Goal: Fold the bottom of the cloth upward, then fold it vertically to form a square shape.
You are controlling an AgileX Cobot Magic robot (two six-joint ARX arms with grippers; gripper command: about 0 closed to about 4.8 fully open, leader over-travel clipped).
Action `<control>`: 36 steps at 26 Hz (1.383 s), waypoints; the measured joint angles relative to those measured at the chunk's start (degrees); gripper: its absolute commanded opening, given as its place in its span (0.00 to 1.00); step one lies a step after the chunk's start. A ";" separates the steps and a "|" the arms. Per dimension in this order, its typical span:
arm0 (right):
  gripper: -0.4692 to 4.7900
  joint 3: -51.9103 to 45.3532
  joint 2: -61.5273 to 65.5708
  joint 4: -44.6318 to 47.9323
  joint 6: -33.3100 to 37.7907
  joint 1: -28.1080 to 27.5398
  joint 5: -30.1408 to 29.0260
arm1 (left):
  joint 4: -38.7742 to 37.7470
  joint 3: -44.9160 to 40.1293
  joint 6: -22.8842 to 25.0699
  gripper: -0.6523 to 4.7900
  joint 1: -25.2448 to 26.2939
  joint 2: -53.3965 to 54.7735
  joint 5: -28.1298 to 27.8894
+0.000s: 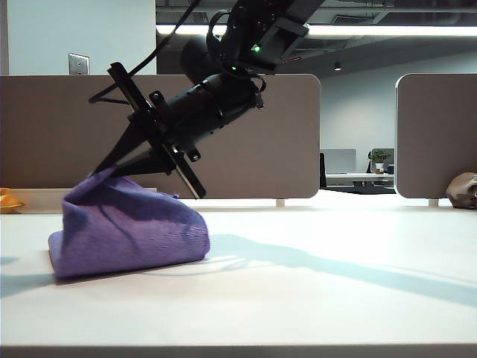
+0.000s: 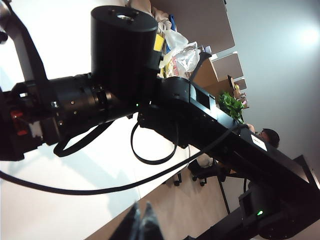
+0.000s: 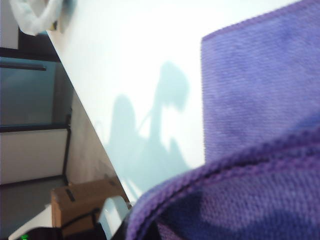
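The cloth [image 1: 130, 231] sits on the left side of the white table [image 1: 313, 298], bunched into a soft purple mound with one corner pulled up into a peak. In the right wrist view the cloth [image 3: 260, 100] lies partly flat on the tabletop [image 3: 135, 60], and a raised fold with its darker stitched hem crosses right in front of the lens. The right gripper [image 1: 112, 170] comes down at a slant from the upper middle of the exterior view and meets that lifted peak, its fingers pinched together on the cloth. The arm's shadow [image 1: 313, 261] stretches across the table to the right. Over to the left gripper [image 2: 141, 225]: seen only in its own wrist view, dark fingertips pressed together, holding nothing, looking across at the other black arm [image 2: 200, 120] and the office beyond. Far right of the table, a small brown-grey lumpy object [image 1: 463, 191] sits well apart from the cloth.
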 measured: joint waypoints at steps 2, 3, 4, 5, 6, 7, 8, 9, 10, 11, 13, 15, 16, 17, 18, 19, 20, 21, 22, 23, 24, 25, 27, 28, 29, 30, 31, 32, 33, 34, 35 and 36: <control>0.08 0.04 0.90 3.17 2.01 0.04 -0.48 | -0.35 0.00 -0.02 0.14 0.00 -0.20 0.00; 0.08 0.02 1.03 3.37 2.27 0.04 -0.48 | -0.57 0.00 -0.02 0.14 0.00 -0.28 0.00; 0.08 0.02 1.07 3.78 2.43 0.04 -0.50 | -0.85 0.00 -0.02 0.14 0.00 -0.44 -0.04; 0.08 0.02 1.11 4.28 2.49 0.04 -0.50 | -1.14 -0.02 -0.02 0.14 0.00 -0.57 -0.04; 0.11 0.02 1.16 4.59 2.51 0.04 -0.48 | -1.33 -0.02 0.00 0.14 0.00 -0.68 0.00; 0.19 0.02 1.14 4.83 2.56 0.02 -0.48 | -1.36 -0.02 0.00 0.14 0.00 -0.76 -0.02; 0.28 0.02 1.14 5.25 2.60 0.04 -0.50 | -1.36 -0.02 0.00 0.14 0.00 -0.87 -0.04; 0.42 0.02 1.16 5.70 2.60 0.04 -0.52 | -1.36 0.00 0.00 0.14 0.00 -0.94 -0.07; 0.48 0.02 1.16 6.64 3.23 0.02 -1.07 | -1.36 -0.02 0.00 0.14 0.00 -0.98 -0.07; 0.61 0.04 1.16 7.26 3.91 0.02 -1.68 | -1.46 -0.02 0.00 0.14 0.00 -0.98 -0.09; 0.76 0.04 1.16 7.93 4.28 0.02 -2.58 | -1.66 -0.02 0.00 0.14 0.00 -0.98 -0.17; 0.83 0.04 1.16 8.07 4.68 0.02 -3.04 | -1.73 -0.02 0.00 0.14 0.00 -0.98 -0.20; 0.84 0.04 1.16 8.07 4.98 0.02 -3.06 | -1.70 -0.02 0.00 0.14 0.00 -0.98 -0.20; 0.84 0.04 1.16 8.07 5.09 0.02 -3.04 | -1.73 0.00 0.00 0.14 0.00 -0.98 -0.17; 0.84 0.04 1.16 8.11 5.11 0.00 -2.95 | -1.73 -0.02 0.00 0.14 0.00 -0.98 -0.17; 0.84 0.04 1.14 8.15 5.27 -0.07 -2.91 | -1.73 -0.02 0.15 0.14 0.00 -0.98 -0.17; 0.84 0.04 1.14 8.15 5.31 -0.09 -2.89 | -1.73 -0.02 0.44 0.14 0.00 -1.05 -0.20; 0.84 0.04 1.11 8.15 5.44 -0.20 -2.84 | -1.77 -0.02 0.81 0.14 0.00 -1.20 -0.20; 0.84 0.04 1.07 8.02 5.44 -0.48 -2.67 | -1.75 -0.02 0.94 0.14 0.00 -1.40 -0.20; 0.84 0.02 0.94 7.56 5.46 -0.52 -2.16 | -1.75 -0.02 1.09 0.14 0.00 -1.64 -0.20; 0.84 0.02 0.57 6.43 5.33 -0.74 -1.07 | -1.75 -0.02 1.11 0.14 0.00 -1.88 -0.20; 0.84 0.02 0.04 4.96 4.92 -1.01 0.20 | -1.70 0.00 1.11 0.14 0.00 -2.05 -0.20; 0.83 0.15 -1.18 -0.42 1.77 -1.81 4.42 | -1.88 -0.02 1.29 0.14 0.00 -2.58 -0.24; 0.83 0.20 -1.20 -4.55 -0.92 -2.45 5.64 | -1.90 -0.02 1.29 0.14 0.00 -3.06 -0.24; 0.83 0.20 -0.96 -7.10 -2.38 -2.71 6.32 | -1.95 -0.02 1.29 0.14 0.00 -3.41 -0.24; 0.83 0.15 -0.79 -8.96 -3.39 -2.89 7.26 | -1.92 0.00 1.31 0.14 0.00 -3.69 -0.24; 0.83 0.04 -0.66 -11.13 -4.59 -2.89 8.76 | -1.92 0.00 1.31 0.14 0.00 -3.91 -0.24; 0.83 0.04 -0.59 -12.57 -5.46 -2.78 9.97 | -1.95 0.00 1.31 0.14 0.00 -4.04 -0.24; 0.83 0.04 -0.57 -13.62 -6.19 -2.54 11.26 | -1.97 0.00 1.31 0.14 0.00 -4.17 -0.24; 0.83 0.07 -0.59 -14.64 -6.75 -2.36 12.61 | -2.10 0.00 1.31 0.14 0.00 -4.26 -0.24; 0.83 0.07 -0.61 -15.34 -7.21 -2.29 13.35 | -2.32 0.00 1.31 0.14 0.00 -4.35 -0.24; 0.83 0.09 -0.61 -16.92 -8.00 -2.14 14.71 | -2.75 0.00 1.31 0.14 0.00 -4.57 -0.24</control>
